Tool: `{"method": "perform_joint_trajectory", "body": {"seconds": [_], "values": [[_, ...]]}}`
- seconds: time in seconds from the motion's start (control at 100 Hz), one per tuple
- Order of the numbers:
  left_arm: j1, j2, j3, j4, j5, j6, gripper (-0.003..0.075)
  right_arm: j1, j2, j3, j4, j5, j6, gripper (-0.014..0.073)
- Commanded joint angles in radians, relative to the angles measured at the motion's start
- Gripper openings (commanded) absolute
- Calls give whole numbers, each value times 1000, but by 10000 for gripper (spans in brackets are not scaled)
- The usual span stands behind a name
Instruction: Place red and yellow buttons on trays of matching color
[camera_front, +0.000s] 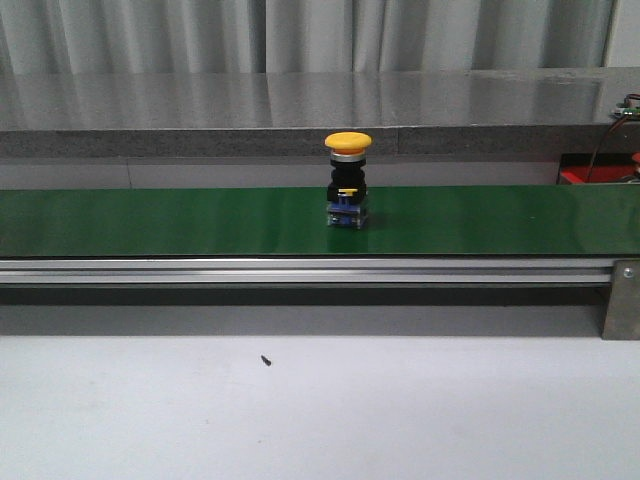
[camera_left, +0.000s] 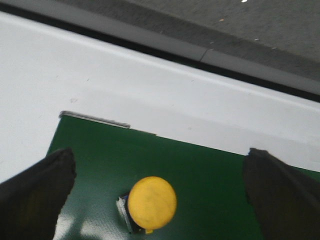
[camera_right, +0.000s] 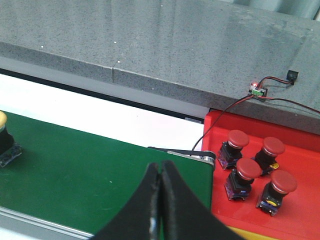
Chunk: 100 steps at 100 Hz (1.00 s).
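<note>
A yellow button (camera_front: 347, 180) with a black and blue base stands upright on the green belt (camera_front: 150, 220). In the left wrist view it (camera_left: 151, 202) lies below and between my open left gripper's (camera_left: 155, 192) black fingers (camera_left: 35, 190), untouched. My right gripper (camera_right: 160, 172) is shut and empty above the belt's end (camera_right: 100, 170), next to the red tray (camera_right: 300, 215) that holds several red buttons (camera_right: 248, 170). The yellow button shows at that view's edge (camera_right: 4, 137). No gripper shows in the front view. A sliver of yellow shows under the red tray (camera_right: 245, 233).
A grey stone ledge (camera_front: 300, 105) runs behind the belt. A small circuit board with red and black wires (camera_right: 259, 91) sits on the ledge above the red tray. The belt's metal rail (camera_front: 300, 270) and a white table (camera_front: 300, 410) lie in front.
</note>
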<state>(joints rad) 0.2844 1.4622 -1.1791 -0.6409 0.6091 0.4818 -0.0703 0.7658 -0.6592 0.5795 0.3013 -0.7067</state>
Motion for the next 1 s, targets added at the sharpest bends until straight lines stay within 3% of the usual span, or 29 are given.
{"method": "perform_joint_trajectory", "body": {"seconds": [0.0,0.26,0.52,0.77,0.89,0.99], "values": [[-7,-103,-29,-107,2,83,660,2,-9,-28,16,-63,-1,-68],[-7,-345,103,-183,11,168,656,2,-9,-28,16,-63,-1,-68],[-63,-610,332,-156,-125,168,561,2,-9,-28,16,-63,-1,-68],[-153,-686,509,-151,-192,162,541,2,-9,-28,16,-63,-1,-68],[-199,-686,552,-151,-192,162,409,2,-9,-28,17,-63,-1,-68],[-232,-686,566,-151,-189,162,193,2,-9,-28,19,-59,0,-68]]}}
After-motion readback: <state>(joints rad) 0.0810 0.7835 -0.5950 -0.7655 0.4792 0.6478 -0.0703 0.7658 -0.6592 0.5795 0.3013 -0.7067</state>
